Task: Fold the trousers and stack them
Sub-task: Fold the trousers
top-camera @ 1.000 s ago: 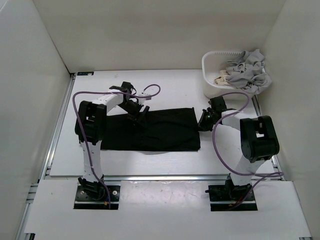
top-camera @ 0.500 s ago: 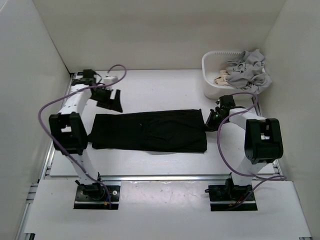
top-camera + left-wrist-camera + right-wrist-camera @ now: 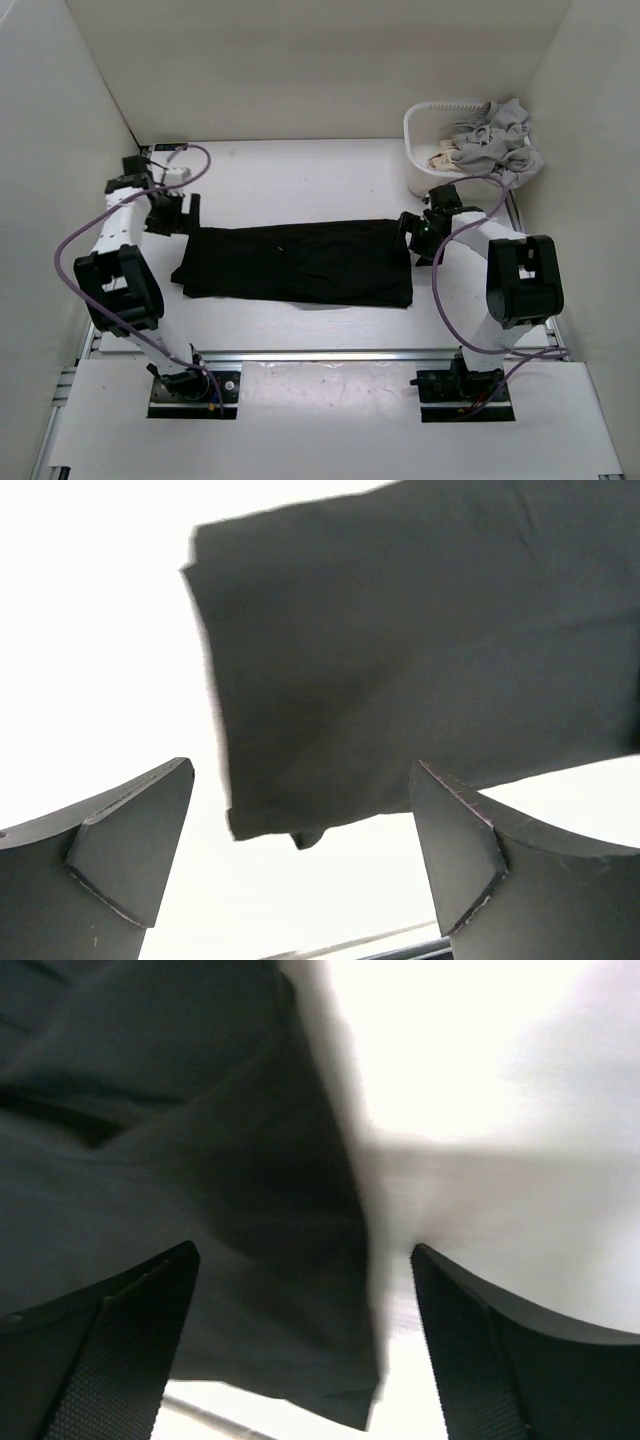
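The black trousers lie flat in a long folded strip across the middle of the table. My left gripper hovers open just past their far left corner. In the left wrist view the left gripper has nothing between its fingers, and the trousers' end lies ahead of them. My right gripper stands open at the strip's right end. In the right wrist view the right gripper straddles the edge of the trousers without touching the cloth.
A white basket stands at the back right with light grey garments spilling over its rim and a beige cloth inside. White walls close in on three sides. A metal rail runs along the table's near edge.
My right gripper has opened and let go of the trousers' right end after drawing it slightly right. My left arm has swung from over the trousers' middle out to their far left corner.
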### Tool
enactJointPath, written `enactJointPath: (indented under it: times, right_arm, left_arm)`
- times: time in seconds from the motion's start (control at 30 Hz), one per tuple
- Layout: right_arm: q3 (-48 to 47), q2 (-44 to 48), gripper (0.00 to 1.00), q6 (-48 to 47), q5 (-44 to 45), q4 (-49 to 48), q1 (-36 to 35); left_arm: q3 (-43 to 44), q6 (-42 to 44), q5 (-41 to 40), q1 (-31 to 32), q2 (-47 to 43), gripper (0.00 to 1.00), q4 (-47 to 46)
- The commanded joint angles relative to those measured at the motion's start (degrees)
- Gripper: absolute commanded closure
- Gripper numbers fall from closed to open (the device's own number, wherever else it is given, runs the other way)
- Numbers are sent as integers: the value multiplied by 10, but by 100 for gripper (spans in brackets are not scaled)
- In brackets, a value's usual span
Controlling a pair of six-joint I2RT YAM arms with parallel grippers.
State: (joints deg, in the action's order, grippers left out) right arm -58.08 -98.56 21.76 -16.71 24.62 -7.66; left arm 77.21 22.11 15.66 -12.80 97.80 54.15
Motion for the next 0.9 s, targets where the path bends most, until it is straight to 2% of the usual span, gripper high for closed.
enactJointPath:
  times: [0.0,0.03,0.07,0.1,0.17,0.23,0.27,0.33,0.43,0.47,0.57,0.63,0.73,0.77,0.8,0.87]
  right_arm:
    - [0,25,7,-28,150,48,-24]
    - [0,46,5,-28,183,48,-44]
    - [0,57,1,-23,224,62,-58]
    - [0,67,1,-12,323,68,-87]
    - [-5,99,1,2,418,88,-110]
    - [-12,130,1,26,498,103,-140]
    - [-12,141,1,31,547,112,-147]
    - [-23,165,1,43,599,125,-164]
    - [-36,170,1,56,688,158,-177]
    - [-47,170,1,56,703,167,-183]
    - [-72,170,1,56,739,195,-183]
    - [-87,165,1,56,762,218,-183]
    - [-116,160,1,65,790,235,-183]
    - [-121,159,1,58,796,241,-183]
    - [-127,159,1,58,796,241,-183]
    - [-144,154,1,58,809,259,-183]
  left_arm:
    - [78,-56,19,-52,-93,0,-13]
    - [78,-65,72,-76,-113,0,-13]
    - [60,-72,95,-86,-154,0,-52]
    - [42,-80,112,-93,-172,0,-69]
    - [21,-130,146,-106,-184,0,-90]
    - [60,-186,160,-116,-169,0,-71]
    - [108,-200,160,-132,-159,0,-62]
    - [146,-242,162,-154,-143,0,-48]
    - [161,-249,233,-209,-159,0,-72]
    - [161,-234,286,-216,-168,0,-104]
    - [167,-183,401,-224,-175,0,-123]
    - [186,-194,409,-224,-141,0,-123]
    - [237,-187,586,-236,-63,0,-123]
    - [248,-172,698,-236,-41,0,-123]
    - [278,-165,752,-236,-18,0,-123]
    - [330,-138,774,-229,40,0,-123]
